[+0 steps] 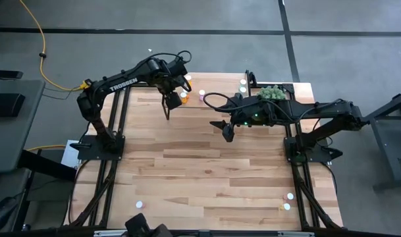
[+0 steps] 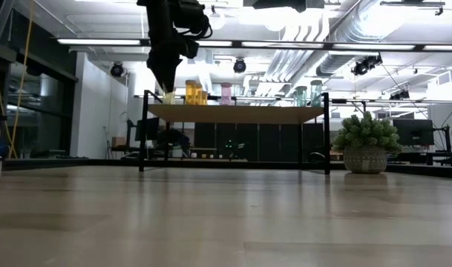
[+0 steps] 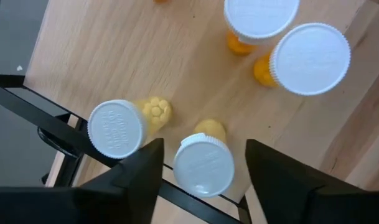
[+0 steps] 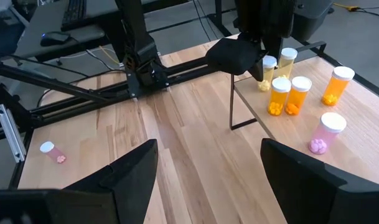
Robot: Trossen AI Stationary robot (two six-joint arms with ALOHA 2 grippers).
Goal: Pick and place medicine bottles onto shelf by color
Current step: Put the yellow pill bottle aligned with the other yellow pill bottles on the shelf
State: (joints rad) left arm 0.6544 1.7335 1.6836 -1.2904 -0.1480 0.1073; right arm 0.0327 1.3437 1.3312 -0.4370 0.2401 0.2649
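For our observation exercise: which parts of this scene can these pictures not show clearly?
- Low view: yellow bottle on the light wood shelf, partly behind the left pincer.
- High view: white-capped bottles at the table edge, too small for colour.
- Left wrist view: one orange bottle, cut off by the edge.

The light-wood shelf on thin black legs [image 4: 338, 134] is crowded at its left end by upright yellow [image 3: 205, 163] and orange white-capped bottles [image 4: 280, 94]. The bare plank tabletop [image 1: 207, 164] lies open between both arms.
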